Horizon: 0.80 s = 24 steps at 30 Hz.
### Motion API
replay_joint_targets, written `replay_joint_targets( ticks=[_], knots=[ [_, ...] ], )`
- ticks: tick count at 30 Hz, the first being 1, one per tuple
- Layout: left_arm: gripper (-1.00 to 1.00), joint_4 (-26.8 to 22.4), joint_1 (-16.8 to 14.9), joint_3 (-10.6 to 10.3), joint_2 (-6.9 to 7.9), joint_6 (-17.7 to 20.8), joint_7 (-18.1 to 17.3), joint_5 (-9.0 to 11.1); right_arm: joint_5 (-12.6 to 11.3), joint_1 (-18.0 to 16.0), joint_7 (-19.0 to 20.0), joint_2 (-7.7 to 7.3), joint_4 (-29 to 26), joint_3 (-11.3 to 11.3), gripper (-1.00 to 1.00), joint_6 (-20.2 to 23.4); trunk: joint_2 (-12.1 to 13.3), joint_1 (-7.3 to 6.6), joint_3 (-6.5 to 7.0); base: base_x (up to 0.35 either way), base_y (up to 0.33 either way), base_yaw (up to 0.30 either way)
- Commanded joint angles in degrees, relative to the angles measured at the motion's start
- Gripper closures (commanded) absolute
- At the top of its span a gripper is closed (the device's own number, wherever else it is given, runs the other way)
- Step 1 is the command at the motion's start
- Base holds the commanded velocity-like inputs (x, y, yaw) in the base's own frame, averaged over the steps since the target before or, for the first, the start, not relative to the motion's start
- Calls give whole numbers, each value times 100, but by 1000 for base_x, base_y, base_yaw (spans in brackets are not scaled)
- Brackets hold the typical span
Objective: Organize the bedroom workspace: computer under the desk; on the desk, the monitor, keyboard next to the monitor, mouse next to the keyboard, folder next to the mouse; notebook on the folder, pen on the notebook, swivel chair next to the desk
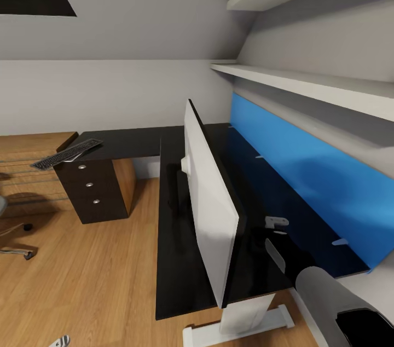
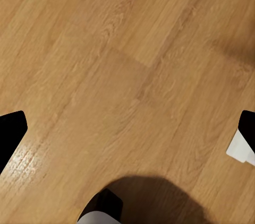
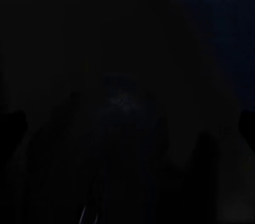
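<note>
The desk point(image 1: 175, 259) is L-shaped with a glossy black top. On it the monitor point(image 1: 210, 210) stands upright, white back toward me, screen facing the blue wall panel. The keyboard point(image 1: 67, 154) lies on the desk's far left wing, above the drawer unit. My right arm point(image 1: 328, 298) reaches over the desk on the monitor's screen side. The right wrist view is nearly black; faint finger outlines point(image 3: 13, 123) sit wide apart around a dim rounded shape I cannot name. My left gripper point(image 2: 127, 134) hangs open over bare wood floor. A sliver of the swivel chair point(image 1: 13, 248) shows at the left edge.
A dark drawer unit point(image 1: 93, 191) with round silver knobs holds up the desk's left wing. A blue wall panel point(image 1: 306, 183) runs behind the desk under two white shelves point(image 1: 306, 84). Wood floor point(image 1: 93, 281) lies open between the chair and the desk.
</note>
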Motion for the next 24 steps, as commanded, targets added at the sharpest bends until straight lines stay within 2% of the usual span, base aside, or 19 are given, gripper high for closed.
replay_joint_targets(
  ticks=[1,17,24],
  knots=[
    [-100,-10,-2,0,0,33,26,60,-60,-2,-45,-4,-12,49,-100,31,-4,0,-6,0,0,0],
    [-100,-10,-2,-1,0,33,26,60,-72,-2,-45,15,-3,65,-100,40,-4,0,-6,0,0,0],
    [-100,-10,-2,1,0,33,26,60,-74,-2,-45,15,-3,66,-100,249,-4,0,-6,0,0,0]
  ],
)
